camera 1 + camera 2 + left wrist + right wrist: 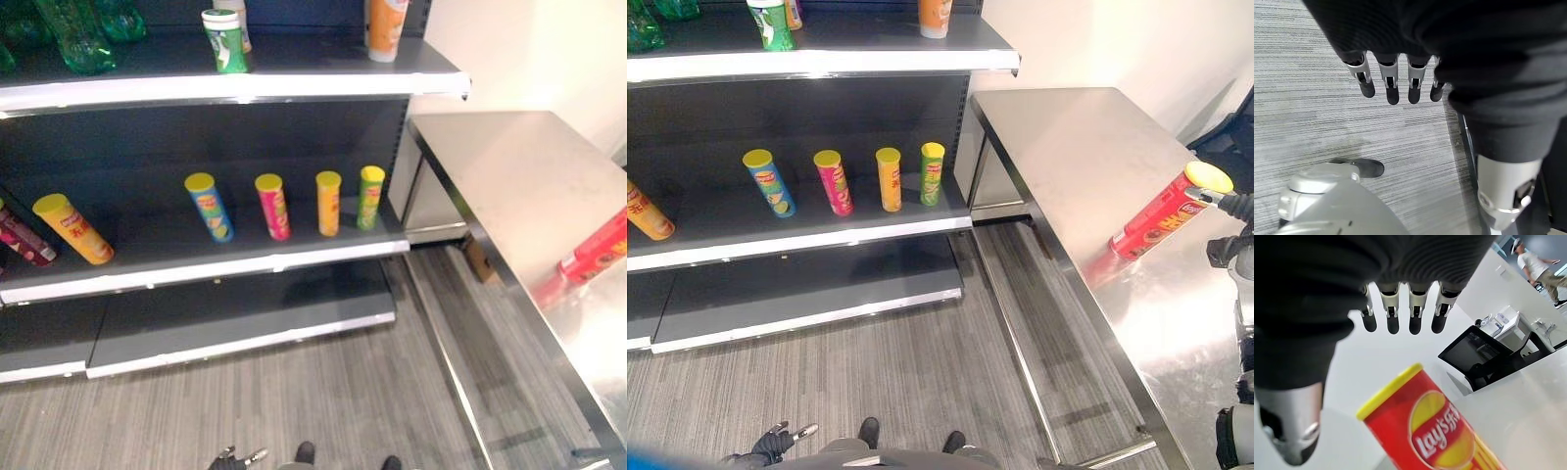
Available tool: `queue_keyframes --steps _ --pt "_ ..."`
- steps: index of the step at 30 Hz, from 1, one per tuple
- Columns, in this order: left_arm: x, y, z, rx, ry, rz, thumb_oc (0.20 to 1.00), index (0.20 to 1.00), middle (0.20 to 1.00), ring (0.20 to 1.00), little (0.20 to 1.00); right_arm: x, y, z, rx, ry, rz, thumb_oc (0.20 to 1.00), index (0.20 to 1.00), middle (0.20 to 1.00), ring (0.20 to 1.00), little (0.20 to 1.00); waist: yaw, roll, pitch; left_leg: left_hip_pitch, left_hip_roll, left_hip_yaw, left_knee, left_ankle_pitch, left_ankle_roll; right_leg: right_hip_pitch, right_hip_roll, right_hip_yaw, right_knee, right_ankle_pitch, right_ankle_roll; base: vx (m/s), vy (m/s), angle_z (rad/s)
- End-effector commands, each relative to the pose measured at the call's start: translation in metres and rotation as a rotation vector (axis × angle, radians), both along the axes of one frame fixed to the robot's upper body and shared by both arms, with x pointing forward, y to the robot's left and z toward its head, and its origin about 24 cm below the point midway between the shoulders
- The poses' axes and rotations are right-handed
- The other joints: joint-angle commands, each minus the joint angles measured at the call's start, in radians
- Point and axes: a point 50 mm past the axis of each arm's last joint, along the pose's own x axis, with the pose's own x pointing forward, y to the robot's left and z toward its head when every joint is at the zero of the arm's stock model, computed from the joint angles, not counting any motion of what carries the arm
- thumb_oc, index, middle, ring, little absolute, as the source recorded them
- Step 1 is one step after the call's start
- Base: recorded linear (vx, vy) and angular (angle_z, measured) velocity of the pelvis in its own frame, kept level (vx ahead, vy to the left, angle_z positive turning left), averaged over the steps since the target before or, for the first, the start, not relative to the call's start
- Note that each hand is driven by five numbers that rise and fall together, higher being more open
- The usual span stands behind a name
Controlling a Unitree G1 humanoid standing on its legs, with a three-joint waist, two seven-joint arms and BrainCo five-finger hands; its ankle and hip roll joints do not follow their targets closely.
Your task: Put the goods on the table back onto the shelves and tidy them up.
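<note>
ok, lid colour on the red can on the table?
Yellow. The red can has a yellow lid, clearest in the right eye view; the right wrist view shows it too.

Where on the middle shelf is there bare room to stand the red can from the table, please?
On the middle shelf, the widest bare stretch lies between the tilted orange can on the left and the blue can. The right end is crowded: blue, pink, yellow and green cans stand in a close row. The red can stands by the right hand.
</note>
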Motion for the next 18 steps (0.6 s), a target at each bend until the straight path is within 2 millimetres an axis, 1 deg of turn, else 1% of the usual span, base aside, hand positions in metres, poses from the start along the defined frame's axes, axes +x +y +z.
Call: queue_keyframes --steps 1,7,12,13,18 --pt "0.009 0.023 0.008 0.062 -0.023 0.02 1.0 1.0 1.0 1.0 1.0 0.007 -0.003 0.037 -0.074 -0.032 0.01 1.0 1.0 1.0 1.0 1.0 0.031 -0.055 -0.006 0.04 0.015 0.035 0.002 -0.092 -0.041 0.036 0.0 0.054 0.012 -0.14 0.022 0.0 0.0 0.0" --pt "0.004 0.025 0.007 0.073 0.0 0.042 1.0 1.0 1.0 1.0 1.0 0.011 -0.01 0.037 -0.071 0.022 -0.048 1.0 1.0 1.0 1.0 1.0 0.036 -0.056 -0.009 0.038 0.014 0.023 0.002 -0.091 -0.047 0.043 0.0 0.039 0.012 -0.144 0.02 0.01 -0.016 0.07" --pt "0.0 0.028 0.006 0.088 0.022 0.052 1.0 1.0 1.0 1.0 1.0 0.014 -0.012 0.034 -0.043 0.023 -0.074 1.0 1.0 1.0 1.0 1.0 0.04 -0.052 -0.008 0.035 0.013 0.01 0.002 -0.085 -0.052 0.046 0.001 0.026 0.012 -0.147 0.019 0.02 -0.037 0.07" --pt "-0.002 0.029 0.006 0.089 0.03 0.059 1.0 1.0 1.0 1.0 1.0 0.013 -0.012 0.03 -0.021 0.02 -0.079 1.0 1.0 1.0 1.0 1.0 0.042 -0.051 -0.01 0.034 0.014 0.005 0.002 -0.085 -0.053 0.047 0.002 0.023 0.012 -0.149 0.019 0.02 -0.043 0.09" --pt "-0.007 0.031 0.006 0.096 0.045 0.066 1.0 1.0 1.0 1.0 1.0 0.014 -0.012 0.02 0.016 0.041 -0.08 1.0 1.0 1.0 1.0 1.0 0.048 -0.051 -0.013 0.034 0.015 -0.003 0.002 -0.084 -0.056 0.052 0.004 0.015 0.012 -0.155 0.017 0.03 -0.044 0.11"
